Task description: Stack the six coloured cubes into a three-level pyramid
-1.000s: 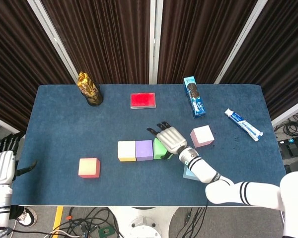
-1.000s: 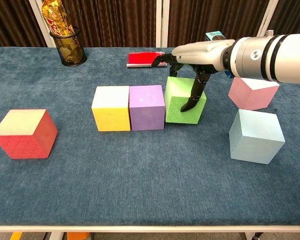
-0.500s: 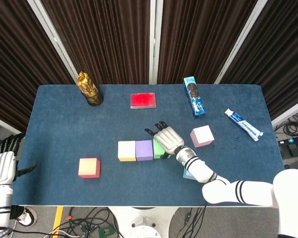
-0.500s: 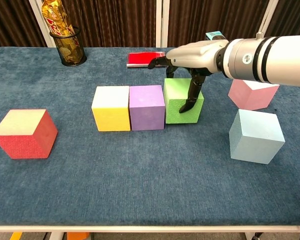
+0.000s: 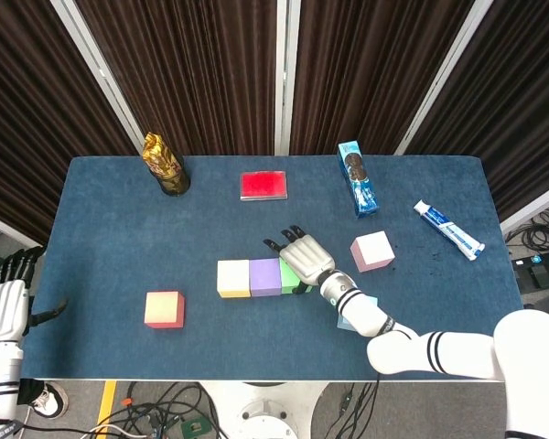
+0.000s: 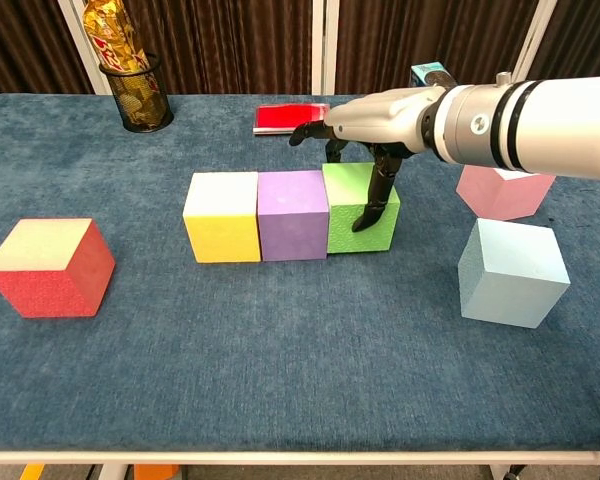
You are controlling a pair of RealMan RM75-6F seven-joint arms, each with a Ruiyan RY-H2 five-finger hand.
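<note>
Six coloured cubes on a blue-covered table (image 6: 280, 400). Base row, centre of frame: yellow cube (image 6: 222, 216), purple cube (image 6: 293, 214) and green cube (image 6: 360, 208), side by side with faces touching or very nearly so, the green one turned slightly out of line. Loose stock: red cube (image 6: 48, 266) at lower left, well apart from the row; light blue cube (image 6: 512, 271) at lower right; pink cube (image 6: 504, 189) above it at right, sitting a little askew. Right hand (image 6: 375, 120): arched over the green cube, dark fingers (image 6: 377, 190) draped down its front and far sides, apparently grasping or pressing it into the row; whether the grip is firm cannot be told. Left hand (image 5: 2, 306): far lower left edge of the head view, off the table, holding nothing, fingers apart as far as can be seen. Handling, by judgement: the cubes look like light foam or soft plastic blocks with matte, faintly grained faces, stiff enough to stack, not fragile, unlikely to slip in the fingers but easily nudged across the cloth. Best hold: two opposite vertical faces, taken from above and near mid-height, leaving the underside free to seat flat across the joint between two lower cubes. Non-task items at frame top: mesh cup with gold packets (image 6: 132, 80), flat red box (image 6: 291, 117), blue carton (image 5: 358, 178), tube (image 5: 448, 230).
</note>
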